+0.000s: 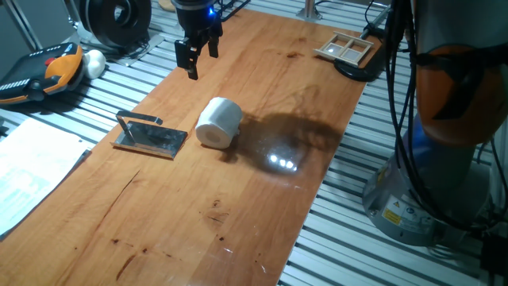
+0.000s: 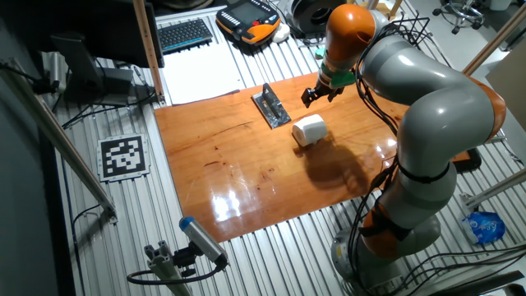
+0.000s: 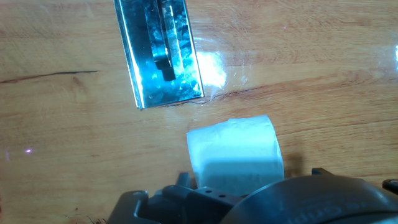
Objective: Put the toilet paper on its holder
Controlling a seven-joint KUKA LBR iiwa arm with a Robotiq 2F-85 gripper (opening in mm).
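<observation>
Roll: the roll (image 1: 218, 121) lay on its side at the middle of the frame in one fixed view, on the wooden surface (image 1: 238, 206), one flat end turned toward the camera. Nothing held it.
Holder: the holder (image 1: 151, 137) sat just left of the roll, near but apart, its plate flat on the surface and its thin bar raised along the far edge. The bar was bare, so the task looked not yet begun.
Gripper: your gripper (image 1: 199, 54) hung above the surface, up and left of the roll in that frame, touching nothing. Its jaws stood apart and empty.
Why so: I judge you were poised over the roll for a pick from above; in the hand view the roll (image 3: 235, 152) sat low and centre, the holder (image 3: 158, 53) at upper centre.
Around: an orange and black pendant (image 1: 44, 73) and a small white ball (image 1: 94, 62) lay at upper left, off the wood; a pale framed tray (image 1: 346, 48) at upper right; papers (image 1: 32, 175) at the left edge.
In the way: nothing lay between roll and holder. The risk, to my eye, was that the roll might trundle away when touched.
</observation>
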